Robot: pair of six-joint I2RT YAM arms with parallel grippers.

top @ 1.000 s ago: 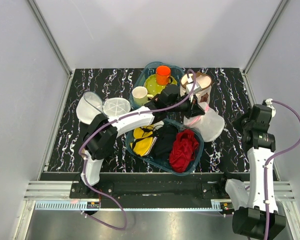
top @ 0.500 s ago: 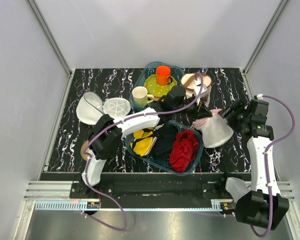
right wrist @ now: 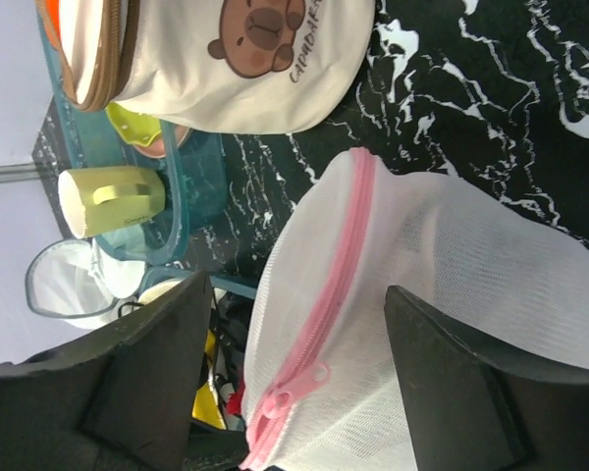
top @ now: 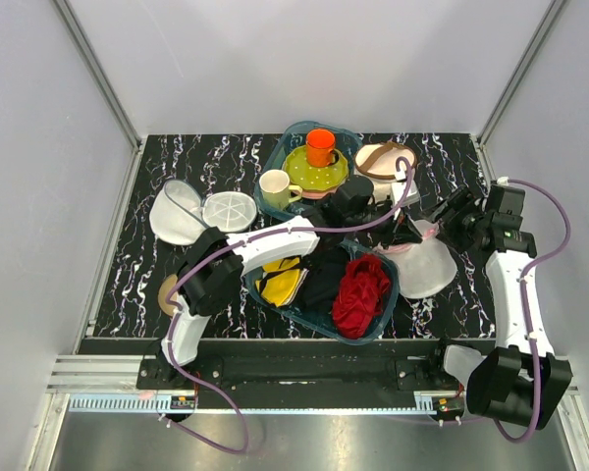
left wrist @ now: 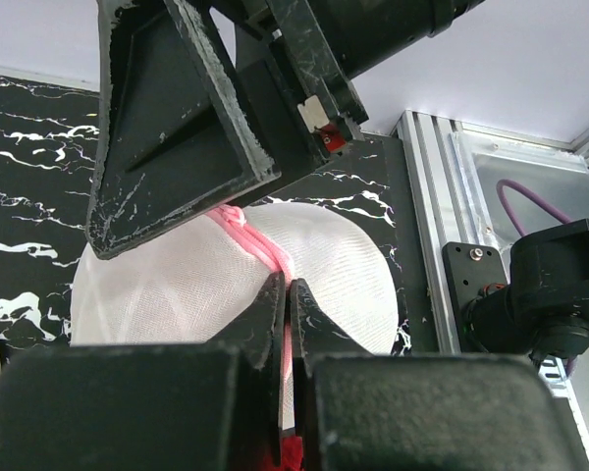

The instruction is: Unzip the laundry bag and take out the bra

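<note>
1. Black, white-veined worktop [top: 128,265] spreads between pale walls. By its near edge sits a teal bin [top: 378,329] holding a red cloth [top: 361,292] beside black and yellow garments.
2. Just right of the bin, toward the right edge, hangs the laundry bag [top: 434,270]. It is white mesh, and its pink zip trim [right wrist: 339,245] runs closed along the length that shows.
3. Reaching over the bin, the left gripper [left wrist: 286,292] pinches that pink trim, fingers pressed together on it.
4. Above the bag the right gripper [right wrist: 294,287] hangs with jaws spread wide, gripping nothing.
5. Farther back, near the far edge, sits a cream basket [top: 381,162] with a bear print, and left of it an orange cup [top: 321,147].
6. Compared with half a second ago, the left gripper and the bag have shifted slightly toward the near edge, while the right gripper has edged toward the far edge.
7. Nothing of the bra can be made out through the mesh, and the left arm covers the bag's left rim from above.
</note>
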